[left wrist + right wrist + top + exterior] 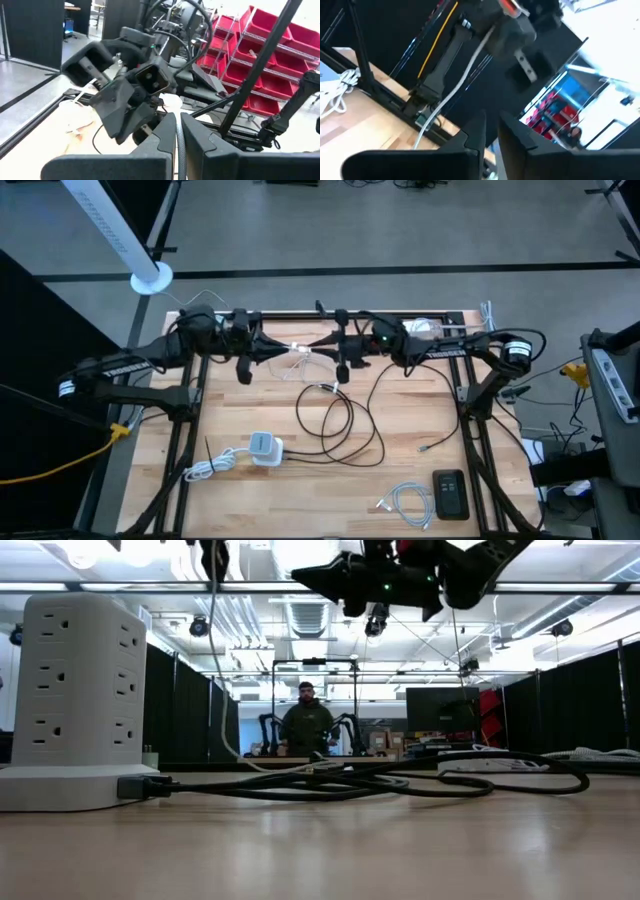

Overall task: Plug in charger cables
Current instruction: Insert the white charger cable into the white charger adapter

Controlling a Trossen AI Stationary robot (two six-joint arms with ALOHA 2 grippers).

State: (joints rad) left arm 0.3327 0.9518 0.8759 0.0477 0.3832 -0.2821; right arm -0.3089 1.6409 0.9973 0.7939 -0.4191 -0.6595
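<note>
The table (300, 490) is pale wood in narrow jointed strips, smooth with a soft sheen. The white power tower (78, 690) looks like hard, slightly glossy plastic. The long black cable (352, 423) has a matt rubbery skin; the white coiled cable (402, 500) looks smoother. Both arms wear dull black casings, with a matt black metal frame (180, 442) alongside.

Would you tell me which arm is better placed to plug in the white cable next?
Left, probably: the left gripper pinches the white cable, which hangs from it toward the table. The right gripper only hovers opposite it.
</note>
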